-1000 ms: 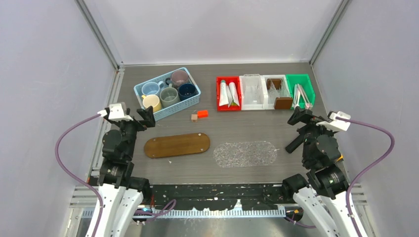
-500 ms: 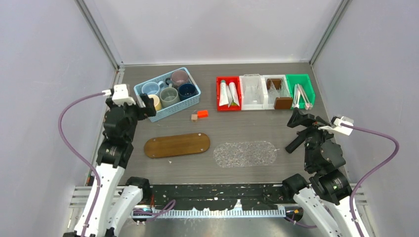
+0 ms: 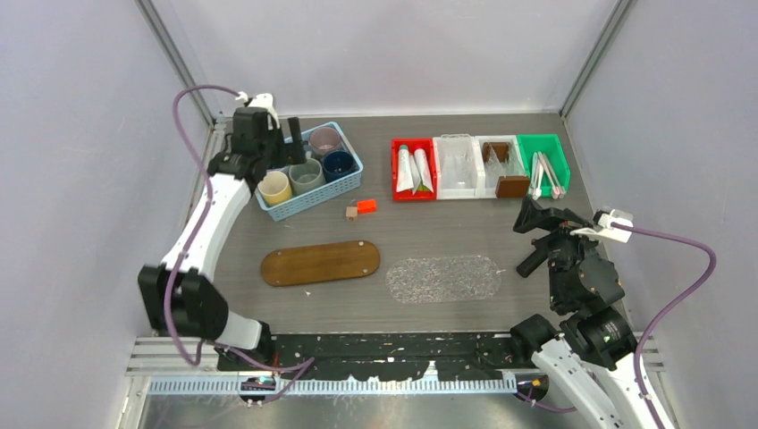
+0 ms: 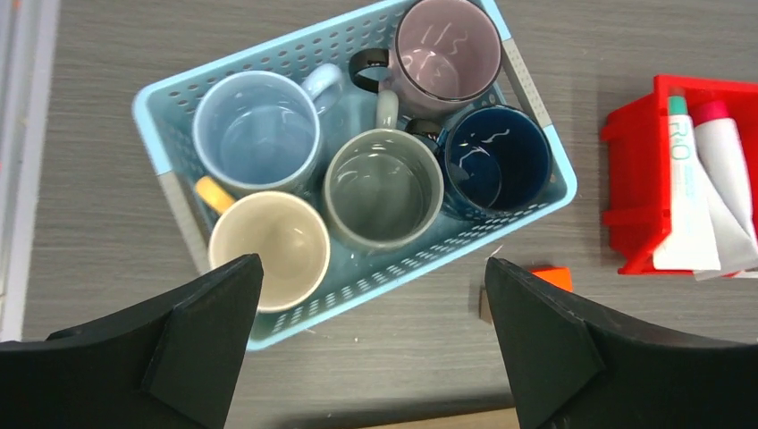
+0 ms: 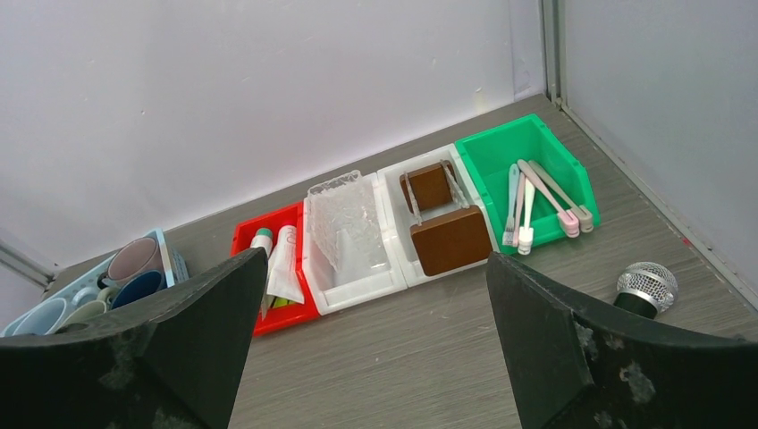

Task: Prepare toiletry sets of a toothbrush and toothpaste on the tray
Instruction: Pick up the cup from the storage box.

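In the left wrist view the two fingers of the left gripper [image 4: 371, 277] blocked the lower corners, and one covered the near rim of the cream-yellow mug [image 4: 268, 250]. The toothpaste [image 4: 706, 197] was cut by that view's right edge. It lay as white tubes in the red bin [image 3: 396, 170], the print on one only partly readable. From above, the left gripper hid the light blue mug [image 4: 257, 134]. The content of the first white bin [image 3: 456, 165] was clear and crinkled, and I could not tell what it was.

The left gripper hung spread wide and gripping nothing over the blue basket [image 3: 308, 201], which also held the grey-green mug [image 4: 383, 188], the navy mug [image 4: 496, 161] and the mauve mug [image 4: 447, 49], packed side by side. The right gripper [image 3: 529, 239] was equally wide and held nothing, near the right wall. The toothbrushes [image 3: 545, 174] lay in the green bin [image 3: 559, 156], the last of the row, close to that wall. Brown blocks [image 3: 512, 186] sat in the bin beside it.

The wooden tray [image 3: 320, 262] and a clear oval tray [image 3: 443, 278] lay flat at mid-table, apart from each other. An orange block [image 3: 366, 206] lay between basket and wooden tray. Open tabletop ran between the bins and both trays
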### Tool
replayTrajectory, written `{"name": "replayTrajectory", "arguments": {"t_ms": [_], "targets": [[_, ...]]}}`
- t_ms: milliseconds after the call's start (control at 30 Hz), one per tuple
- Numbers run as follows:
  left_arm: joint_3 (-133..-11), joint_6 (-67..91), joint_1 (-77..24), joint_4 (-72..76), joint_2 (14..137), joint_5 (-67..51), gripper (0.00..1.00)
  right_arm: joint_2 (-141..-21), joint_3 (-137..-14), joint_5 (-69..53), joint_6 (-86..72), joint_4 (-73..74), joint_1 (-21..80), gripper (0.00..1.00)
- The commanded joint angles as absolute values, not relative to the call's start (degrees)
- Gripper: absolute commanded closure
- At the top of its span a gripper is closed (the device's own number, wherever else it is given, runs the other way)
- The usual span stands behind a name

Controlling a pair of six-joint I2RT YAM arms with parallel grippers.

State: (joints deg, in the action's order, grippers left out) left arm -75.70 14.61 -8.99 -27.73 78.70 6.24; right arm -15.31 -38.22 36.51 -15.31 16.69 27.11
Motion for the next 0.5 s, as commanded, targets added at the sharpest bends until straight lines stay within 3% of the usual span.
{"name": "replayTrajectory", "arguments": {"t_ms": [0,200,467], "targets": [[-84.36,15.46,-9.2,-33.28,88.38,3.12,0.01,-14.33,-37.67,35.99,-14.68,13.78,27.75,0.0],[-95.7,11.48,-9.19,-40.46,101.17,4.93,0.08,-13.89,-37.45,36.24,-13.4,13.75,27.95,0.0],[-97.95,8.61,-9.14,-42.38,105.58,5.19,0.16,-14.66,-37.0,35.96,-12.75,13.26,27.95,0.0]]}}
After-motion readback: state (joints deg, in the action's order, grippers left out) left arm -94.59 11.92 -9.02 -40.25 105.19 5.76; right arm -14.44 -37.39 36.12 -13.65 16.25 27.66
